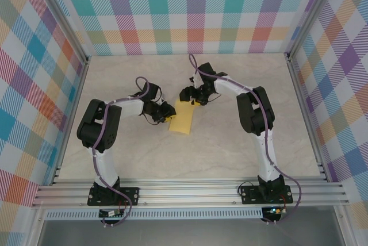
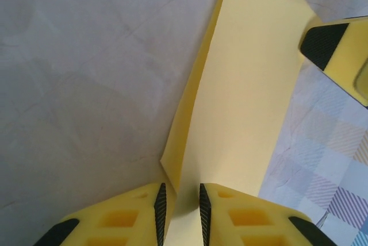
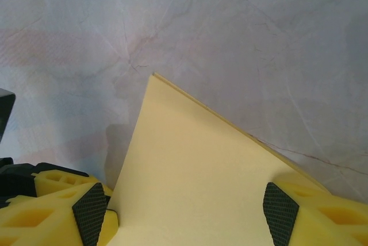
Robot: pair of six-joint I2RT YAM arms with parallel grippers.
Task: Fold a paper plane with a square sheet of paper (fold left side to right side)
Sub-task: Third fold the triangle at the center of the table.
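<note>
Paper [image 2: 247, 102] between left gripper [image 2: 181, 208] jaws, right gripper [image 3: 185, 214] astride

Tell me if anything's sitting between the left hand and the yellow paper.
Nothing visible does. The edge of the square sheet of paper lies right inside the left hand, between its two pads.

Between the left gripper [image 2: 180, 200] fingers, the yellow paper [image 2: 241, 102] runs out of sight; squeezed or loose, I can't tell.
</note>
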